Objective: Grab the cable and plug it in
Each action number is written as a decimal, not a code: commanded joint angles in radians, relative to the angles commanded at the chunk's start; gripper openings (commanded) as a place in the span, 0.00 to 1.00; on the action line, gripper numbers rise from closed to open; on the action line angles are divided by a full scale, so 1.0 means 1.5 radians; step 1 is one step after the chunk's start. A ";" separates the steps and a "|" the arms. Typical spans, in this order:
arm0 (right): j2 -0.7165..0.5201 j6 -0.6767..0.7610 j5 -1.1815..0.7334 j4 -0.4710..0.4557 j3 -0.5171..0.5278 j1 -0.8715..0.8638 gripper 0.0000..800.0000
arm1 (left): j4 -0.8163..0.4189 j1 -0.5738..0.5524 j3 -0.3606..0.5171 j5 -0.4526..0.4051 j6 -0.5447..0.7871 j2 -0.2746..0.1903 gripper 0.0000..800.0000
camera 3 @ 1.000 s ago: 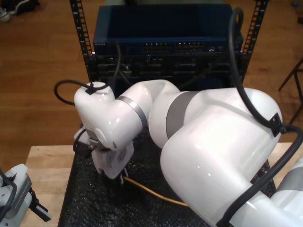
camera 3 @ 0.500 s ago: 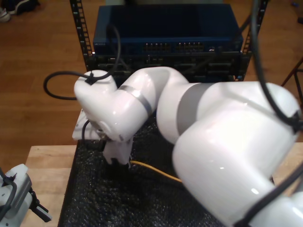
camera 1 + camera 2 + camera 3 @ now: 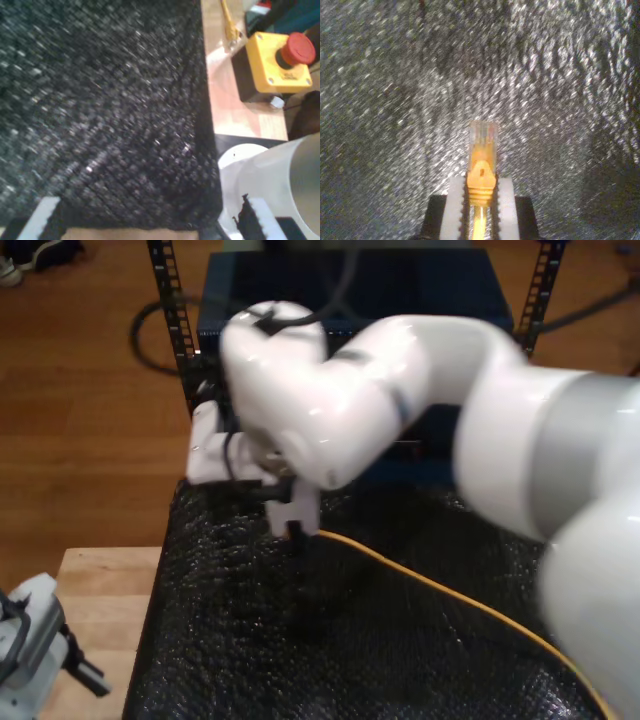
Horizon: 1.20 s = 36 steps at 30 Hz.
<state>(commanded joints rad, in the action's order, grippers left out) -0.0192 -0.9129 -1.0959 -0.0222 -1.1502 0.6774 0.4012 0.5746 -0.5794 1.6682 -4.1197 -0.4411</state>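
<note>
Warm wooden floor (image 3: 80, 390), black rack posts (image 3: 172, 310), light wood tabletop (image 3: 100, 590).

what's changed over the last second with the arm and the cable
My second gripper, already shut on the cable, has lifted off the black mat and moved toward the rack, pulling the cable up and straighter. The plug sticks out past the fingers. My first gripper stayed parked at the exterior view's lower left.
</note>
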 joint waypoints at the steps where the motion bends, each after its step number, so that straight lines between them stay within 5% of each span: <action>1: -0.017 -0.018 0.000 0.018 0.015 -0.012 0.01 | 0.012 -0.010 -0.003 0.005 -0.004 -0.001 1.00; 8: -0.126 -0.113 0.000 0.102 0.106 -0.075 0.01 | 0.088 -0.106 -0.016 0.024 -0.065 0.000 1.00; 18: -0.231 -0.140 -0.010 0.131 0.160 -0.090 0.01 | 0.237 -0.237 -0.026 0.015 -0.120 0.008 1.00; 36: -0.261 -0.236 -0.091 0.282 0.160 -0.160 0.01 | 0.388 -0.261 -0.093 -0.004 -0.121 0.105 1.00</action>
<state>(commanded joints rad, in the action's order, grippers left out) -0.4104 -1.2674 -1.2325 0.4012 -0.9108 0.4381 0.9828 0.1834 -0.7190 1.6621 -4.3008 -0.2831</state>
